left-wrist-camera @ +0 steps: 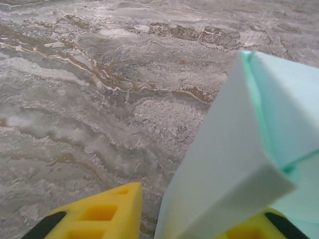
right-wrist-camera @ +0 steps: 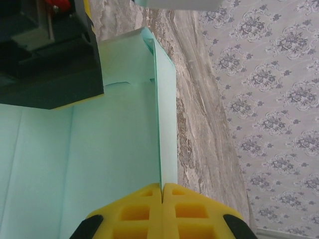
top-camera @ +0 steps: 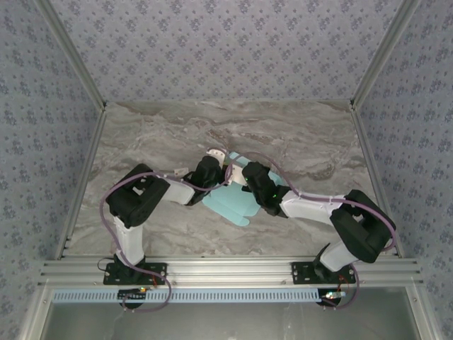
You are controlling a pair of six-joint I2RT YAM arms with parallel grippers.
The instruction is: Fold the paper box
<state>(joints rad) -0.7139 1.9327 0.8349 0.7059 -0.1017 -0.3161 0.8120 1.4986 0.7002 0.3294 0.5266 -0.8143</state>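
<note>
The box (top-camera: 230,204) lay at the middle of the table (top-camera: 304,134). Its rounded flaps were flat toward the near edge, and its far part sat under both wrists, which reached over it from left and right. The right gripper (right-wrist-camera: 162,193) was clamped, fingers together, on the edge of a raised panel that ran straight away from the seam between them; the sheet's floor spread on the side toward the left arm. The left gripper (left-wrist-camera: 192,211) stood with fingers apart astride another upright wall. That wall leaned at the right finger (left-wrist-camera: 259,228), while a strip of table showed between it and the left finger (left-wrist-camera: 107,211). In my judgement the coming squeeze turned on that gap, with the wall off-centre toward the right finger.
</note>
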